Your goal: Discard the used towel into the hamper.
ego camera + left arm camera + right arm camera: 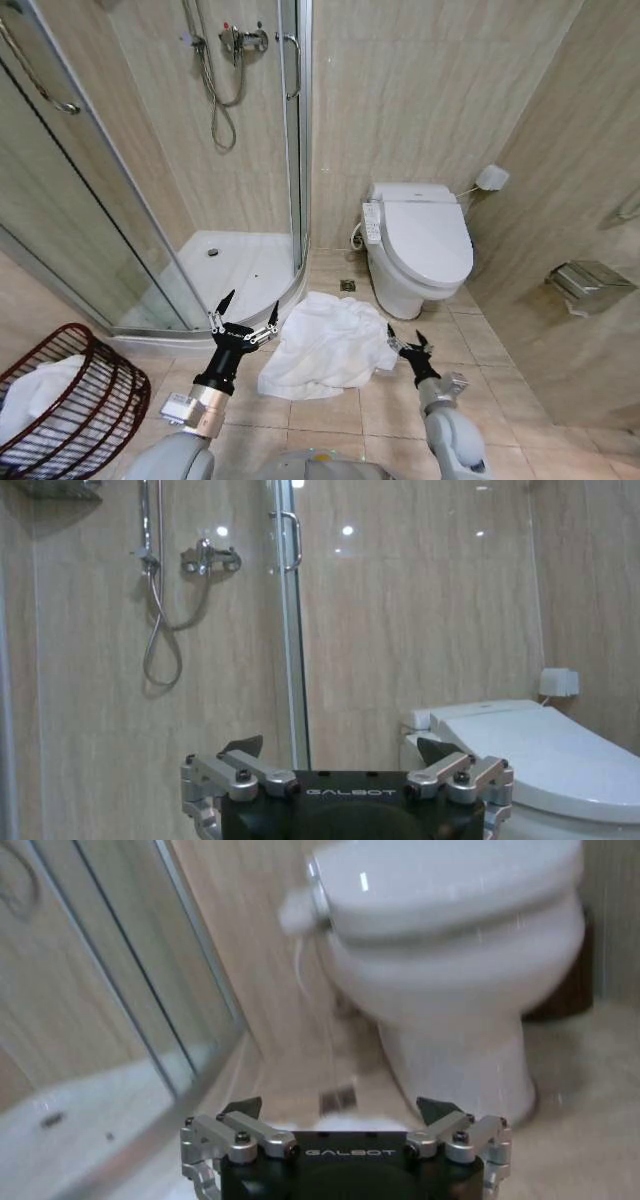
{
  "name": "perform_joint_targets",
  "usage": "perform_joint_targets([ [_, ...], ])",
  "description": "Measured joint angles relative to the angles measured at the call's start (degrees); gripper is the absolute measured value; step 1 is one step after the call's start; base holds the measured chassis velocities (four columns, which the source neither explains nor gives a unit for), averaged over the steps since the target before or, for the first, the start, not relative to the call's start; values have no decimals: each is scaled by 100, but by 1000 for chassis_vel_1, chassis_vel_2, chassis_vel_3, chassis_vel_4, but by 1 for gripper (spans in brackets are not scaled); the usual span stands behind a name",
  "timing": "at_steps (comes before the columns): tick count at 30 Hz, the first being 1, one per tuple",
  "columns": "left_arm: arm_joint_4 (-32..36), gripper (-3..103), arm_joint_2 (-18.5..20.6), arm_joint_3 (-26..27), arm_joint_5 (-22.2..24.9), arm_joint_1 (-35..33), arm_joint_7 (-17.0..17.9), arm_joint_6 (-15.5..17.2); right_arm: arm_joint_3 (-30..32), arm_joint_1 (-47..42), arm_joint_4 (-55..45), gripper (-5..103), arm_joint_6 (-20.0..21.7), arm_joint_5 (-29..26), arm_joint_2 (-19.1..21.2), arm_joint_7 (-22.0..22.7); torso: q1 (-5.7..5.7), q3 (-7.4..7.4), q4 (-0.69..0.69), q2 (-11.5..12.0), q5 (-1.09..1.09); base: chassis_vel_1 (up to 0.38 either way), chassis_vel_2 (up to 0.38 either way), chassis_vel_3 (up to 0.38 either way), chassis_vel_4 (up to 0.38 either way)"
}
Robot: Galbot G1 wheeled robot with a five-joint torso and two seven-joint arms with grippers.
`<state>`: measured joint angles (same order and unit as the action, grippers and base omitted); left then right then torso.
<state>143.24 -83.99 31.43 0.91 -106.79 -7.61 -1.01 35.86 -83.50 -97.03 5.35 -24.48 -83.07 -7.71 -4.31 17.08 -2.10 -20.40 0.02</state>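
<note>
The used towel [328, 345] is a crumpled white heap on the tiled floor between the shower and the toilet. My left gripper [248, 310] is open, held up just left of the towel's edge and not touching it. My right gripper [407, 340] is open at the towel's right edge, low near the floor. The hamper [105, 405], a reddish-brown wire basket, stands at the lower left with white cloth inside it. In the left wrist view the left gripper [340, 748] is open with nothing between its fingers. The right gripper [340, 1108] is open too, with a strip of towel [352, 1123] just beyond it.
A glass shower cabin [150, 200] with a raised white tray [240, 265] fills the left. A white toilet [420, 245] stands against the back wall, right of the towel. A floor drain [347, 286] lies beyond the towel. The right wall carries a metal paper holder [590, 285].
</note>
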Motion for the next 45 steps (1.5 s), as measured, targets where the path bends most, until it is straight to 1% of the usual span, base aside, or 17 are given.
perform_joint_targets([
  [3, 0, 100, 0, 0, 0, 0, 0, 0, -69, 323, 672, 100, -1, -94, 57, -87, 0, 1, 0, -2, -1, 0, 0, 0, 0],
  [4, 0, 100, 0, 0, 0, 0, 0, 0, -69, 323, 672, 100, -1, -94, 57, -87, 0, 1, 0, -2, -1, 0, 0, 0, 0],
  [7, 0, 100, 0, 0, 0, 0, 0, 0, -94, 566, 1097, 100, -21, -110, 69, -158, 0, 1, 0, -3, -2, 0, 0, 0, 0],
  [9, 0, 100, 0, 1, 0, 0, 0, 0, -104, 869, 1591, 100, -52, -144, 72, -204, 0, 2, 0, -4, -1, 0, 0, 0, 0],
  [10, 0, 100, 0, 1, 0, 0, 0, 0, -104, 869, 1591, 100, -52, -144, 72, -204, 0, 2, 0, -4, -1, 0, 0, 0, 0],
  [13, 0, 100, 1, 0, 0, 0, 0, 0, -164, 1334, 2245, 100, -84, -292, 92, -274, -1, 3, 0, -6, -2, 0, 0, 0, 0],
  [14, 0, 100, 1, 0, 0, 0, 0, 0, -164, 1334, 2245, 100, -84, -292, 92, -274, -1, 3, 0, -6, -2, 0, 0, 0, 0],
  [20, 0, 100, 0, 0, 0, 0, 0, 0, -330, 2075, 3179, 100, -130, -445, 64, -406, -2, 4, 0, -7, -2, 0, 0, 0, 0],
  [23, 0, 100, 0, 0, 0, 0, 0, 0, -385, 2248, 3451, 100, -163, -438, 51, -437, -2, 4, 0, -7, -1, 0, 0, 0, 0],
  [26, 0, 100, 0, 0, 0, 0, 0, 0, -538, 2592, 4128, 100, -293, -330, -21, -512, -2, 4, 0, -8, -2, 0, 0, 0, 0],
  [27, 0, 100, 0, 0, 0, 0, 0, 0, -538, 2592, 4128, 100, -293, -330, -21, -512, -2, 4, 0, -8, -2, 0, 0, 0, 0],
  [29, 0, 100, 0, 0, 0, 0, 0, 0, -605, 2798, 4579, 100, -447, -129, -134, -556, -2, 4, 0, -8, -2, 0, 0, 0, 0],
  [30, 0, 100, 0, 0, 0, 0, 0, 0, -605, 2798, 4579, 100, -447, -129, -134, -556, -2, 4, 0, -8, -2, 0, 0, 0, 0],
  [33, 0, 100, 0, 0, 0, 0, 0, 0, -627, 3072, 5068, 100, -575, 142, -272, -590, -3, 5, 0, -9, -2, 0, 0, 0, 0],
  [38, 0, 100, 0, 0, 0, 0, 0, 0, -603, 3354, 5538, 100, -545, 421, -358, -515, -3, 5, -1, -9, -2, 0, 0, 0, 0],
  [42, 0, 100, 0, 0, 0, 0, 0, 0, -623, 3424, 5714, 100, -471, 469, -363, -480, -3, 5, 1, -9, -1, 0, 0, 0, 0],
  [45, 0, 100, 0, 0, 0, 0, 0, 0, -622, 3607, 6009, 100, -324, 491, -330, -419, -3, 5, 0, -10, -2, 0, 0, 0, 0],
])
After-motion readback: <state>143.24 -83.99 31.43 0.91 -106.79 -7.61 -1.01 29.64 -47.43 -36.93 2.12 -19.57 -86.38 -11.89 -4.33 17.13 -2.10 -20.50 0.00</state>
